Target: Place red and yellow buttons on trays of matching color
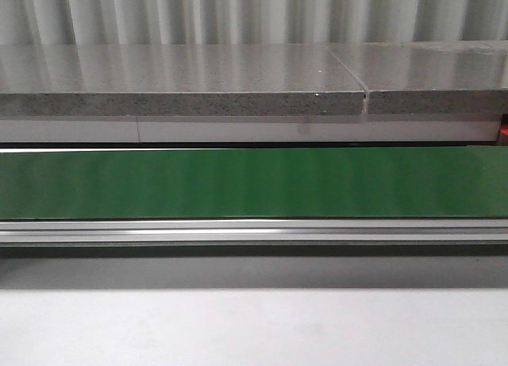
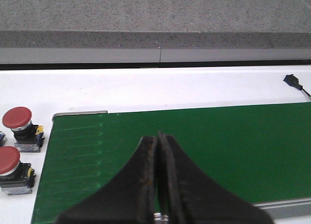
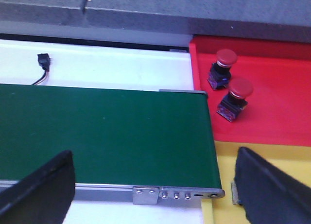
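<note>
Two red buttons (image 3: 222,67) (image 3: 234,98) lie on the red tray (image 3: 272,112) in the right wrist view, beside the end of the green belt (image 3: 102,131). The yellow tray (image 3: 228,156) shows below the red one. My right gripper (image 3: 153,182) is open over the belt's end, nothing between its fingers. In the left wrist view two more red buttons (image 2: 20,128) (image 2: 11,166) stand on the white surface off the belt's other end. My left gripper (image 2: 157,136) is shut and empty above the belt (image 2: 218,151). A button on the yellow tray is mostly hidden behind my right gripper. Neither gripper appears in the front view.
A grey stone counter (image 1: 198,84) runs behind the belt (image 1: 254,183). The belt's aluminium rail (image 1: 254,231) runs along its near side. A small black connector with a cable (image 3: 43,61) (image 2: 291,79) lies on the white surface behind the belt.
</note>
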Robot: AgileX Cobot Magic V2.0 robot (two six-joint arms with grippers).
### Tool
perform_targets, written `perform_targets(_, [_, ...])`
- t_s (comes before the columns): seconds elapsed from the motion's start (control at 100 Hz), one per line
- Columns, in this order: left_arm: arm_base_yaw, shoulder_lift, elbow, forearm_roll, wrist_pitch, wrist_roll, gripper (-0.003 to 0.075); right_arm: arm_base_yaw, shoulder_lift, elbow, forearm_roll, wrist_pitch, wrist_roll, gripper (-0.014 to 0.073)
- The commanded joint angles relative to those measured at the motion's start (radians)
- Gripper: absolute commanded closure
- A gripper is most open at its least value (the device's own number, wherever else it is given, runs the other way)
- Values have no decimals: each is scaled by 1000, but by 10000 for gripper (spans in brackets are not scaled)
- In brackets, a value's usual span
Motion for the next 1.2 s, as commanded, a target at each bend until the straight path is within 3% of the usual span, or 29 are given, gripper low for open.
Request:
perform_targets(0.0, [-8, -5, -27, -20, -70, -4, 740, 47, -41, -8, 12, -81, -33, -61])
perform_targets(0.09, [-8, -5, -27, -20, -70, -4, 740, 84, -70, 1, 12, -83, -38, -48])
perform_targets(0.19, [-8, -5, -27, -20, -70, -4, 740, 92, -79, 1, 11, -82, -38, 47])
perform_targets(0.5, [-8, -5, -27, -20, -70, -4, 740, 92, -79, 1, 11, -69, -38, 669])
perform_targets(1.19, [-8, -5, -27, -20, -70, -4, 740, 92, -79, 1, 11, -69, -38, 662])
